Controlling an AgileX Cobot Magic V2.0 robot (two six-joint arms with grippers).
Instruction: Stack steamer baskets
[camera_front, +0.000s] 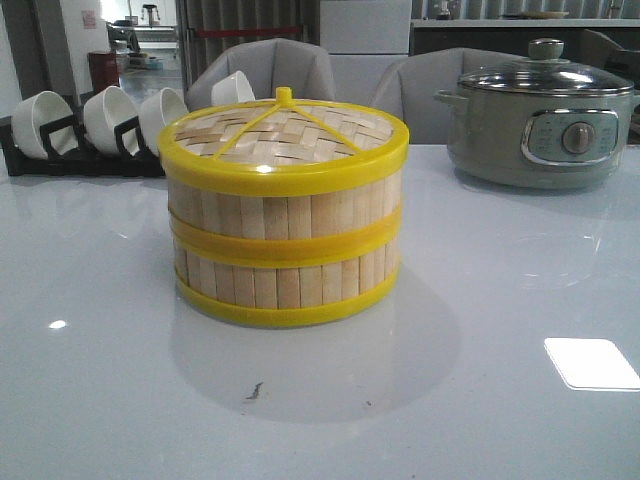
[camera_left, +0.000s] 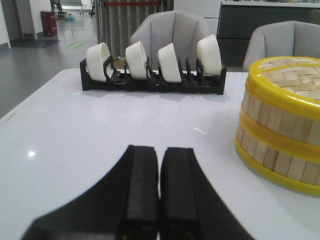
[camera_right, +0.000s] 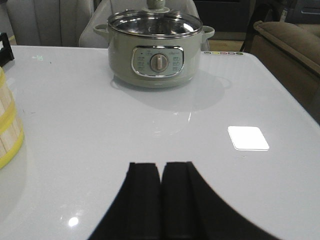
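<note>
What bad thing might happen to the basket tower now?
The steamer baskets already sit stacked, lid on top. Both grippers, left and right, are shut and away from them. A careless arm swing might shove the stack across the glossy table toward the bowl rack or pot.

No legible text anywhere; markings around the electric pot's (camera_right: 156, 47) dial (camera_right: 159, 62) too blurred.
</note>
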